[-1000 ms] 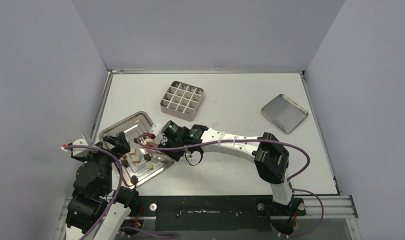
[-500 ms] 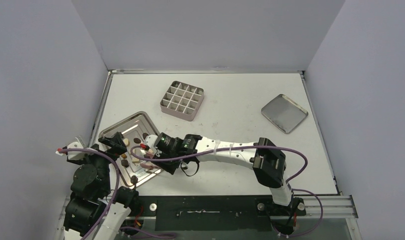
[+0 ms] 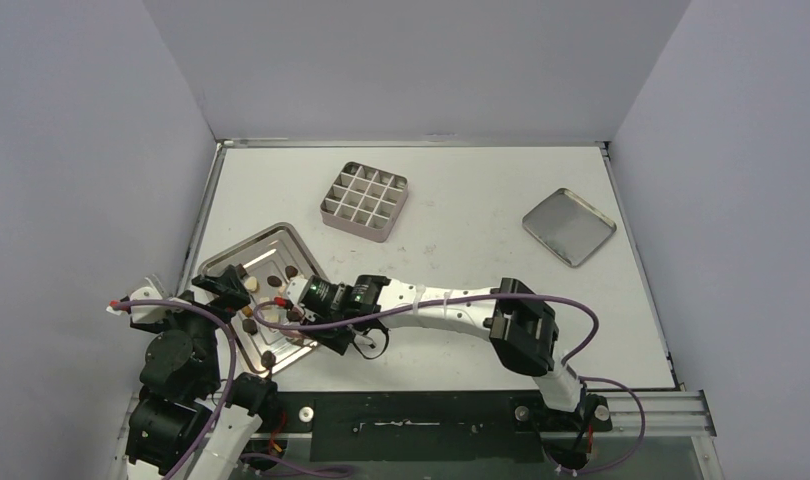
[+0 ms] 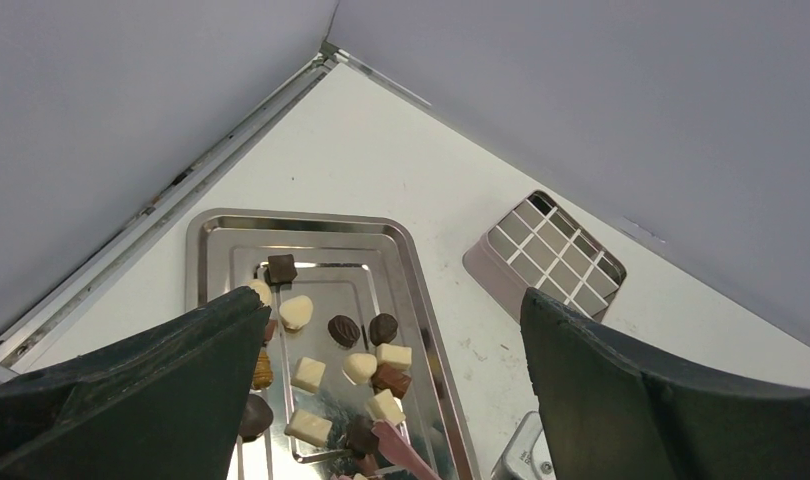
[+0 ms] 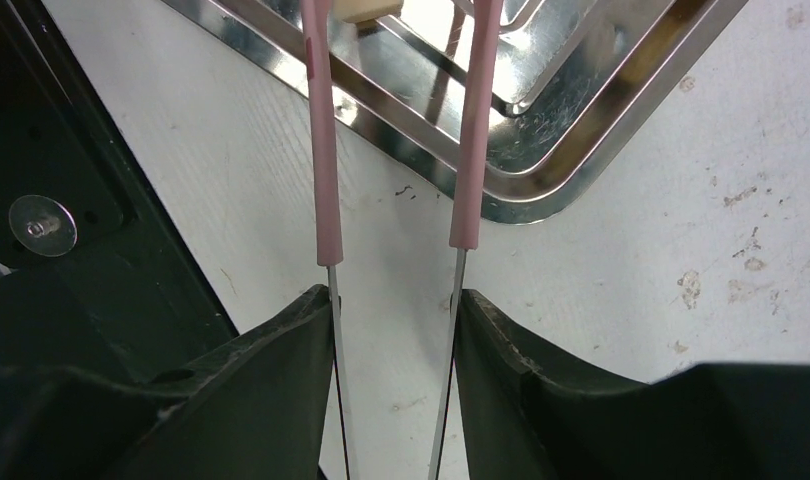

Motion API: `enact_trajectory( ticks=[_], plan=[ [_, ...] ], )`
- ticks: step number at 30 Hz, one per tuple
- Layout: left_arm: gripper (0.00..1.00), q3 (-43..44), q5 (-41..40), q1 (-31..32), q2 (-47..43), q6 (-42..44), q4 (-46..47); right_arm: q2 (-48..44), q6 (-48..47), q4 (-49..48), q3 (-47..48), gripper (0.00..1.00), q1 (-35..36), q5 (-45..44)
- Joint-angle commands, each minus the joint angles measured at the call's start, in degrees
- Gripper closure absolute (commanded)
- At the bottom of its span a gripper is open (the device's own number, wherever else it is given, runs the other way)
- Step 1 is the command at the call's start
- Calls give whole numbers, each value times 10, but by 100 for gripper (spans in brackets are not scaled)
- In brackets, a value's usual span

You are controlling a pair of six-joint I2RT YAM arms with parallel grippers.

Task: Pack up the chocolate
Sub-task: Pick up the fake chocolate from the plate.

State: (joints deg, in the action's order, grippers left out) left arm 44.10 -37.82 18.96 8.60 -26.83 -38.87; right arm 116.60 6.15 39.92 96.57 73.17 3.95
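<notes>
Several chocolate pieces [image 4: 361, 365], dark, tan and cream, lie in the silver tray [image 4: 411, 260], which sits at the table's left [image 3: 306, 262]. My right gripper [image 5: 394, 295] is shut on pink-tipped metal tongs [image 5: 324, 150], its jaws pressing their two arms. The tong arms stand apart and reach over the tray's near corner. A cream piece [image 5: 366, 10] sits between their tips; I cannot tell if they touch it. The pink tips [image 4: 401, 450] show among the chocolates. My left gripper [image 4: 396, 300] hangs open above the tray, holding nothing.
A square gridded tin [image 3: 364, 200] stands beyond the tray, its cells showing no chocolate. A flat metal lid [image 3: 569, 226] lies at the far right. The left wall runs close beside the tray. The right arm [image 3: 451, 305] stretches across the table's near middle.
My right arm has swung left and nearer, bringing the tongs over the tray's near part, and the tong arms have spread a little. The left gripper shifted slightly left, still open.
</notes>
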Motion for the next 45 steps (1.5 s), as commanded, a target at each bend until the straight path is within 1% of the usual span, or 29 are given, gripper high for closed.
enact_trajectory(
  ticks=[1, 9, 14, 25, 32, 39, 45],
  plan=[
    [2, 20, -10, -3, 1, -4, 1, 3, 4, 11, 33, 56, 10, -28],
    [3, 19, -10, -3, 2, -4, 0, -13, 6, 19, 29, 56, 17, -33],
    [3, 19, -10, -3, 0, -5, 1, -31, 10, 3, 13, 56, 18, -17],
    [3, 19, -11, -3, -1, -6, -2, -22, 9, -9, 15, 57, 23, 8],
    [3, 18, -11, -4, -2, -7, -2, -5, 14, 18, 25, 57, 24, -35],
    [3, 19, -11, -4, -1, -8, -1, -19, 18, 26, 17, 58, 23, -38],
    [3, 19, -11, -4, -3, -7, -1, -33, 10, 13, 6, 59, 28, 0]
  ],
)
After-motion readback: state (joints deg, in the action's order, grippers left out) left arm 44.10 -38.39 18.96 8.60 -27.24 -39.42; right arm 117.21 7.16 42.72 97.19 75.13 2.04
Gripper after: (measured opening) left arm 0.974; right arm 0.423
